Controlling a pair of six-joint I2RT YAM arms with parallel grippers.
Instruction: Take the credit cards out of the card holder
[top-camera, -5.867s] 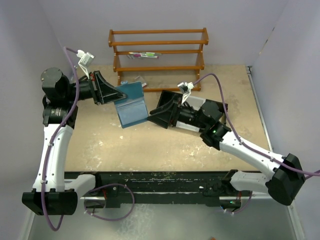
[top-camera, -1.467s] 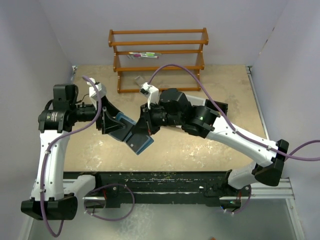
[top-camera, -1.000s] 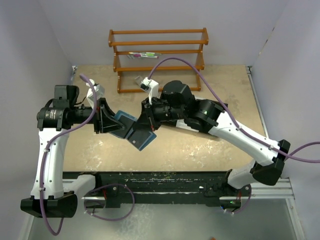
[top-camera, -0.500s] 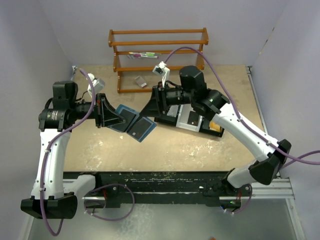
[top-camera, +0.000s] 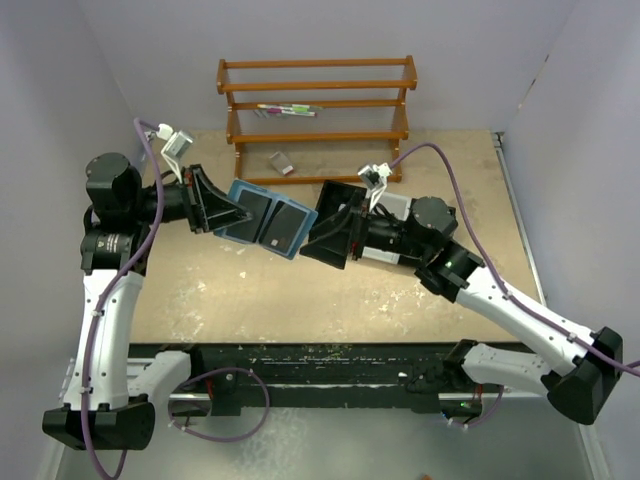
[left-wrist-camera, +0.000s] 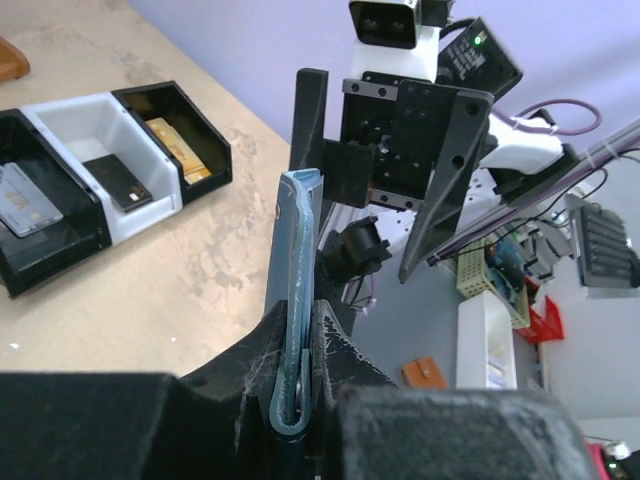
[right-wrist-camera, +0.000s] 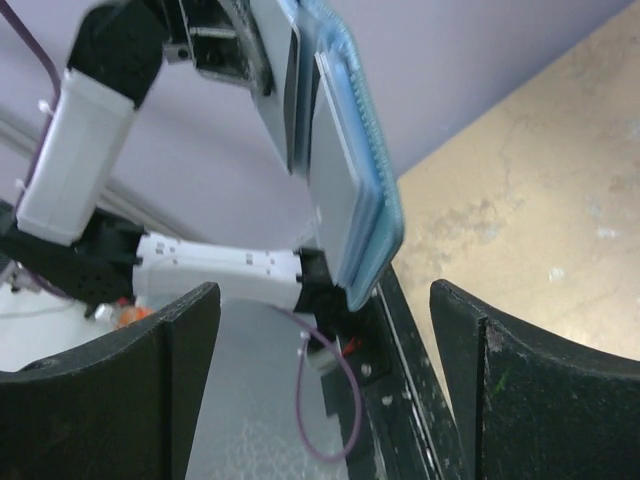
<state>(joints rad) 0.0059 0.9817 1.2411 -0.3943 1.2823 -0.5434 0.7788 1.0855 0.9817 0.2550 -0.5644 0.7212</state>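
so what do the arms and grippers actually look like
Both arms have white links, the left arm and right arm, with black joints and black bases. A purple cable runs along each. The left gripper and right gripper have black wedge-shaped fingers, with a small white camera at each wrist.

The card holder (top-camera: 265, 222) hangs opened above the middle of the bench (top-camera: 350, 290). Its left edge sits in the left claw (top-camera: 232, 212), and the right claw (top-camera: 325, 238) is just to its right, not touching. A rack (top-camera: 318, 100) stands along the bench's back edge. A three-compartment tray (left-wrist-camera: 60, 170) lies right of centre, with a credit card (left-wrist-camera: 118, 181) in its middle compartment.
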